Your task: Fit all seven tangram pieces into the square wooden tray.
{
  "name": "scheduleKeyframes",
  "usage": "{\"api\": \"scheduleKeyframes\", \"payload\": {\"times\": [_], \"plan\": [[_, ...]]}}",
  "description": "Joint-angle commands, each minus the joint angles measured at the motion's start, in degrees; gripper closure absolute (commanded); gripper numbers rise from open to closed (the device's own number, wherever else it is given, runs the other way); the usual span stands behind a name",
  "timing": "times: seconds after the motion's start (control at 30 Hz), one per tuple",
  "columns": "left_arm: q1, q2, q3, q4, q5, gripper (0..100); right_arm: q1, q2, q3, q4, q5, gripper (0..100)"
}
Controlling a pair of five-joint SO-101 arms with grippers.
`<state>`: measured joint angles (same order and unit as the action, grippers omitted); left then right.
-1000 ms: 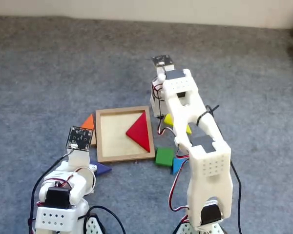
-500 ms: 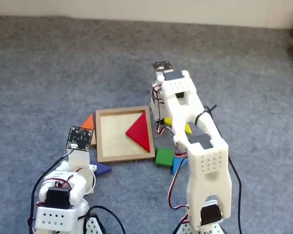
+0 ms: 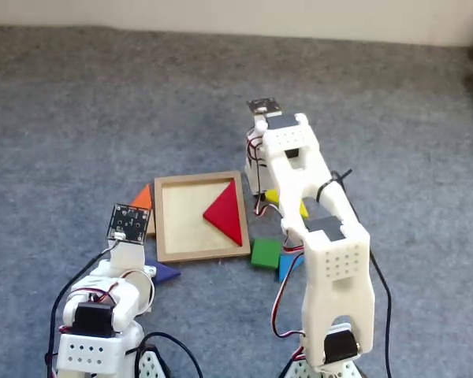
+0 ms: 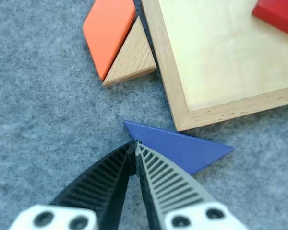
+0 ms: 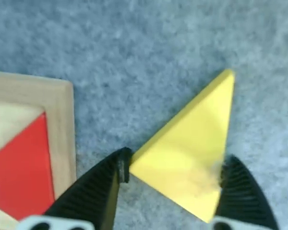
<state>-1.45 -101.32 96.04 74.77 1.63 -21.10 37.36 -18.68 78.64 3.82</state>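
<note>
**Mia:** The fingers [image 5: 101,187] of the right gripper [image 5: 173,165] were wide apart, one on each side of the yellow triangle [image 5: 189,153]. One tip touched its corner.

**Tom:** Where was that triangle?

**Mia:** Flat on the grey carpet [image 5: 134,38], just beside the wooden tray [image 5: 62,124], not in it.

**Tom:** And the left gripper [image 4: 136,146]?

**Mia:** Its fingers were pressed together with nothing between them. The tips touched a corner of the dark blue triangle [image 4: 182,148], which lay by a corner of the tray.

**Tom:** What was in the tray?

**Mia:** The red triangle [image 3: 225,211], along one side. The orange piece [image 4: 109,33] and the plain wood triangle [image 4: 132,60] lay touching each other outside the tray. The green square [image 3: 265,253] and the light blue piece [image 3: 288,265] sat touching, just beside another corner.
</note>
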Motion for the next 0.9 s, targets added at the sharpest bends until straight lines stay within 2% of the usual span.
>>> {"api": "scheduleKeyframes", "payload": {"times": [0.0,0.27,0.47,0.67,0.87], "plan": [[-0.66,-1.54,1.19,0.35,0.53,99,0.22,-0.84,-2.15,0.57,3.16,84.3],[-0.66,-1.54,1.19,0.35,0.53,99,0.04,-1.27,-2.42,2.15,6.86,89.4],[-0.66,-1.54,1.19,0.35,0.53,99,-0.13,-1.36,-2.77,2.42,7.56,89.5],[-0.66,-1.54,1.19,0.35,0.53,99,-0.22,-1.27,-9.71,8.75,7.65,89.5],[-0.66,-1.54,1.19,0.35,0.53,99,-0.92,-1.27,-12.18,9.80,8.88,89.5]]}}
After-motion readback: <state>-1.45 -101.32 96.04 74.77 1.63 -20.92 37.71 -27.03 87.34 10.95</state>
